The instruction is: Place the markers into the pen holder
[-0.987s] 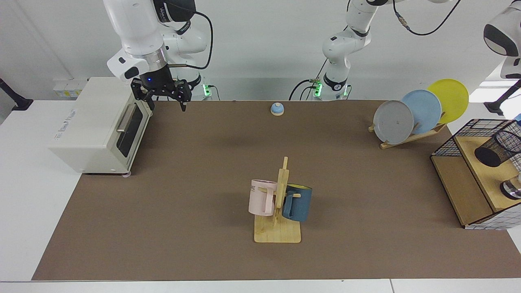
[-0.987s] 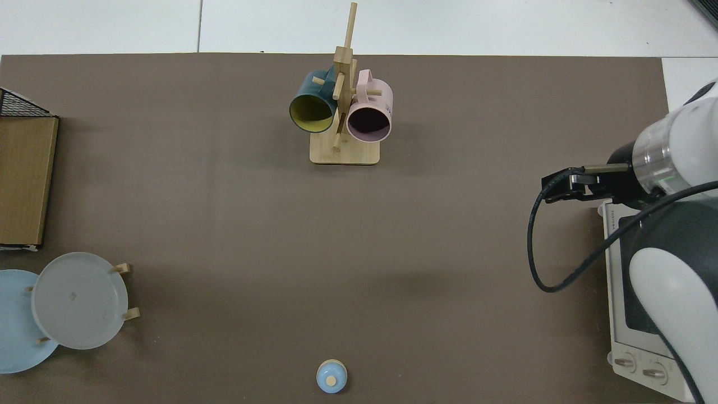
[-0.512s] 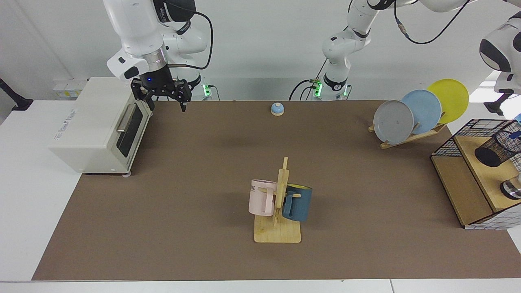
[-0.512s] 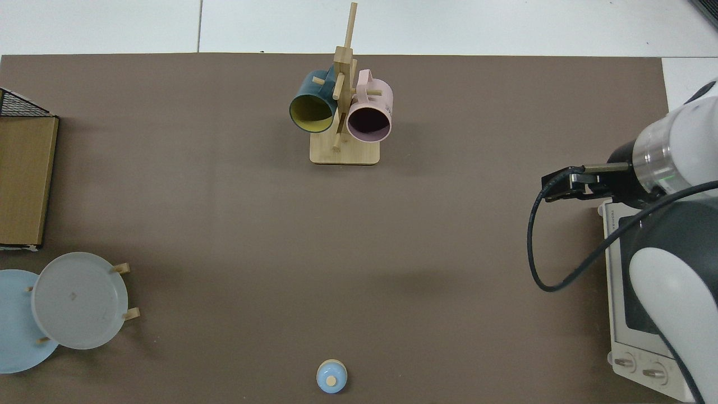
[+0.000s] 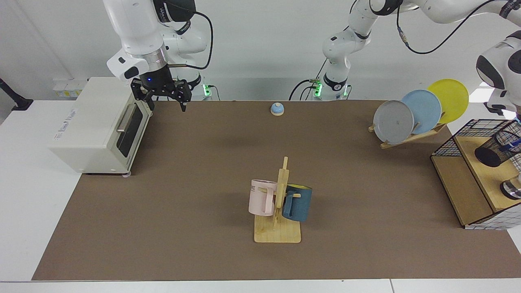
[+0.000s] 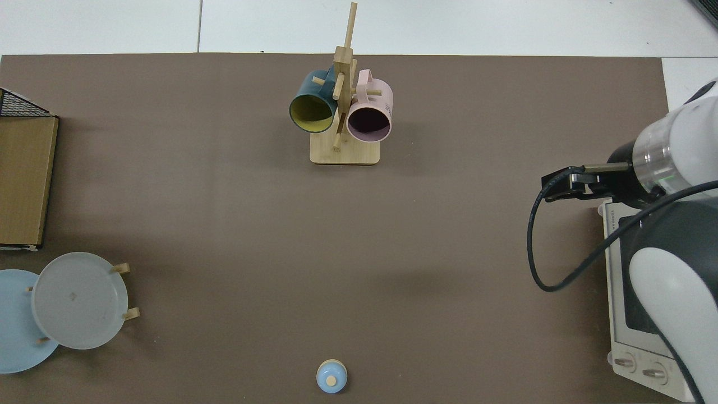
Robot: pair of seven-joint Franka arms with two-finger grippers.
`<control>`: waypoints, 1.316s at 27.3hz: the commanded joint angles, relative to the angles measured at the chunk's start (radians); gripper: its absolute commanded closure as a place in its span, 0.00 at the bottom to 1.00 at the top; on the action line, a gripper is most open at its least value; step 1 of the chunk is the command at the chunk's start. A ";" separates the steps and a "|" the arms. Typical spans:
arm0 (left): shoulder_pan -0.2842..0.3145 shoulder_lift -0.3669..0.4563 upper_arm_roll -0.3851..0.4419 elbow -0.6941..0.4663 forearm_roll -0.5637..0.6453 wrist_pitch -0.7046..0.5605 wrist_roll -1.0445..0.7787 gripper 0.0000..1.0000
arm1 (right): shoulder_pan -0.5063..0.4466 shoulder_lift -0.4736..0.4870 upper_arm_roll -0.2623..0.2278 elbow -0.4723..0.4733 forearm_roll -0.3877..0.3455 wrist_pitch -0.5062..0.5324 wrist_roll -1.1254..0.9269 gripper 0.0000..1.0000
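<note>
overhead, right hand (image 5: 165,97) waits open beside the toaster oven (image 5: 97,124), its label unreadable.

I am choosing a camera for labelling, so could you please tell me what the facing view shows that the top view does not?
Only the facing view shows the pen holder on the wooden shelf, the yellow plate and the left arm reaching towards the holder. Only the top view shows the toaster oven's knobs. Both show the mug rack, the pink mug, the blue bell, the grey plate and the right claw waiting by the toaster oven.
</note>
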 commanded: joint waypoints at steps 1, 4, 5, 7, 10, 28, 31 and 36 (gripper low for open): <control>0.012 -0.012 -0.004 -0.041 -0.040 0.043 -0.001 1.00 | -0.018 -0.023 0.012 -0.029 0.007 0.025 0.016 0.00; 0.012 -0.012 -0.004 -0.060 -0.042 0.052 -0.001 1.00 | -0.018 -0.023 0.012 -0.029 0.007 0.025 0.016 0.00; 0.013 -0.013 -0.004 -0.067 -0.042 0.052 -0.003 1.00 | -0.018 -0.023 0.012 -0.029 0.007 0.025 0.016 0.00; 0.013 -0.015 -0.004 -0.078 -0.046 0.052 -0.003 1.00 | -0.018 -0.023 0.012 -0.029 0.007 0.025 0.016 0.00; 0.013 -0.015 -0.004 -0.081 -0.063 0.050 0.002 1.00 | -0.018 -0.023 0.012 -0.029 0.007 0.025 0.016 0.00; 0.017 -0.019 -0.004 -0.101 -0.105 0.046 0.008 0.97 | -0.018 -0.023 0.012 -0.029 0.007 0.025 0.016 0.00; 0.017 -0.019 -0.004 -0.099 -0.105 0.044 0.009 0.93 | -0.018 -0.023 0.012 -0.029 0.007 0.027 0.016 0.00; 0.018 -0.018 -0.002 -0.095 -0.103 0.047 0.009 0.87 | -0.018 -0.023 0.012 -0.029 0.007 0.025 0.016 0.00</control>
